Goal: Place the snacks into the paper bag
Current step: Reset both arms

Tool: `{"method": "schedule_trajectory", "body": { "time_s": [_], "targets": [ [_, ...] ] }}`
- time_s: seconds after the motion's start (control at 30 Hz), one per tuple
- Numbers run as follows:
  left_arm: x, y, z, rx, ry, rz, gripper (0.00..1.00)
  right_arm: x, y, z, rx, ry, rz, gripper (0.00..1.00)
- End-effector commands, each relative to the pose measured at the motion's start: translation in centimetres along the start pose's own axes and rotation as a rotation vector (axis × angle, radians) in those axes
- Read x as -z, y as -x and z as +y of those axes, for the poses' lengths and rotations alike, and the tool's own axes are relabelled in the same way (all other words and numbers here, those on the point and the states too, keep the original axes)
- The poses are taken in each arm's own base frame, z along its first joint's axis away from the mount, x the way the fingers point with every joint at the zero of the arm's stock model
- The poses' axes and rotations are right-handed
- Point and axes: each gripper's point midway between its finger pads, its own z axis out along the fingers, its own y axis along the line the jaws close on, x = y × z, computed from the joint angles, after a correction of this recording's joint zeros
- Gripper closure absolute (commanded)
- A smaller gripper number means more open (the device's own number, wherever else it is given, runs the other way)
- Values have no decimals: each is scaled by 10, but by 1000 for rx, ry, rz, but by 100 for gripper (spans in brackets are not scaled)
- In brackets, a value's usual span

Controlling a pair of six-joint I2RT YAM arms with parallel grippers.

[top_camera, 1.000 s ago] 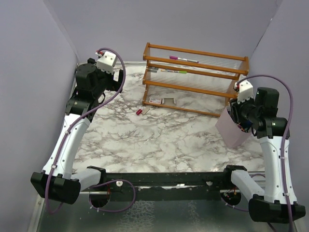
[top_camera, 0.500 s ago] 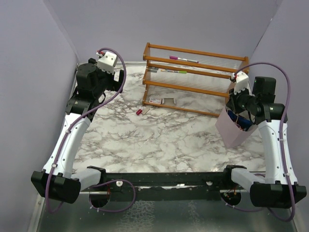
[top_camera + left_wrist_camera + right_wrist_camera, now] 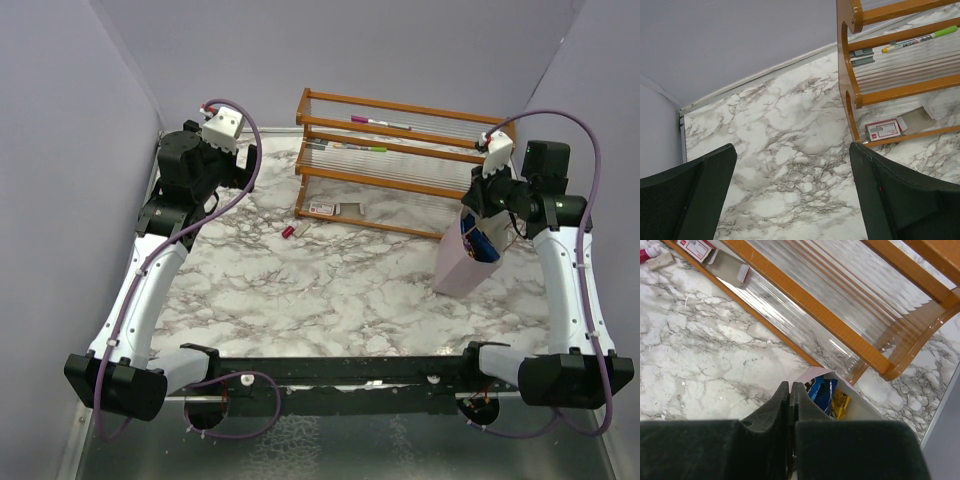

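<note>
Pink bag (image 3: 462,262) leaned with snacks (image 3: 824,390) inside | step: fixing bag | right hand (image 3: 791,386) was shut at its rim, grip unclear | left hand (image 3: 792,185) was wide, empty | next: stand bag straight gently

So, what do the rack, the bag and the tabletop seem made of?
The rack: orange-brown, slightly glossy frame, probably varnished wood; its shelves look like clear ribbed plastic, see-through. The paper bag: pale pink, matte, flat-sided, likely paper. The tabletop: white with grey veins, marble look, perhaps only printed film.
</note>
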Motion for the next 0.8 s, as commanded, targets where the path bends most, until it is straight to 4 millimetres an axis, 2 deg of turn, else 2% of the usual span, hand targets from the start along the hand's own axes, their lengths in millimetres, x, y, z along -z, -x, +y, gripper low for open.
{"method": "schedule_trajectory", "body": {
  "time_s": [0.0, 0.1, 0.17, 0.33, 0.47, 0.63, 0.77],
  "targets": [
    [0, 11, -1, -6, -16, -35, 1, 4, 35, 1, 32, 13, -117, 99],
    [-1, 11, -1, -7, -18, -38, 1, 3, 35, 2, 36, 14, -120, 99],
    [-1, 11, -2, -2, -24, -38, 1, 4, 34, 2, 34, 12, -119, 95],
    [-2, 9, -1, 1, -15, -38, 1, 10, 32, 2, 37, -5, -113, 72],
    [-2, 9, 0, 0, -10, -37, 1, 24, 38, 5, 51, -30, -143, 49],
    [-1, 10, 0, 1, -7, -39, 1, 45, 50, 13, 63, -39, -205, 26],
    [0, 9, 2, 3, 8, -43, 1, 60, 59, 17, 69, -62, -262, 16]
  ]
}}
